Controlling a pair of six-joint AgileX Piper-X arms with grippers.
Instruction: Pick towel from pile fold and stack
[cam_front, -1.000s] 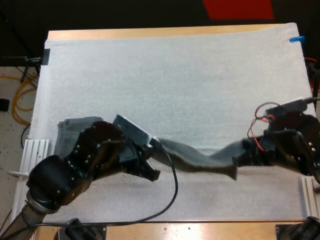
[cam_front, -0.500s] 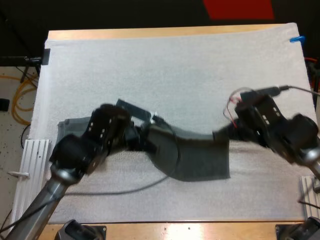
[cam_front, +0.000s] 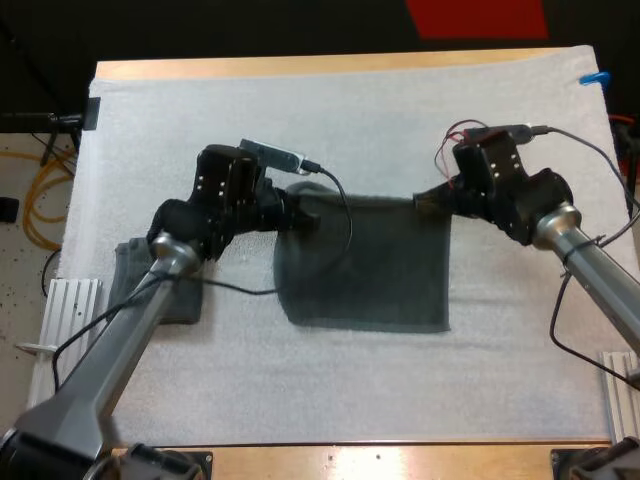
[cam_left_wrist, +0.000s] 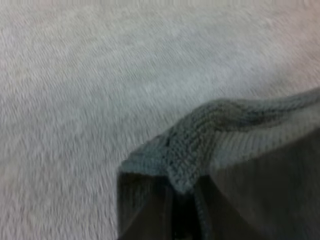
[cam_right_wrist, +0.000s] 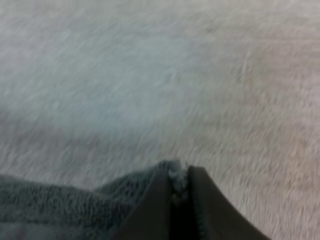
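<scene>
A dark grey-green towel (cam_front: 365, 265) hangs spread out as a flat sheet over the middle of the white mat (cam_front: 330, 120), held up by its two far corners. My left gripper (cam_front: 300, 213) is shut on the towel's left corner (cam_left_wrist: 172, 150). My right gripper (cam_front: 428, 200) is shut on the right corner (cam_right_wrist: 172, 180), the cloth pinched between its black fingers (cam_right_wrist: 150, 210). The towel's near edge (cam_front: 365, 325) lies on the mat. A second grey-green towel (cam_front: 135, 275) lies folded at the mat's left side, partly under my left arm.
The mat's far half and its near strip are bare. A white bracket (cam_front: 65, 310) stands off the mat's left edge, and another (cam_front: 620, 375) at the right. My left arm runs diagonally over the mat's near left part.
Both grippers have moved away from me toward the mat's middle, carrying the towel. The cloth, a stretched twisted band a second ago, now hangs open as a flat rectangle.
</scene>
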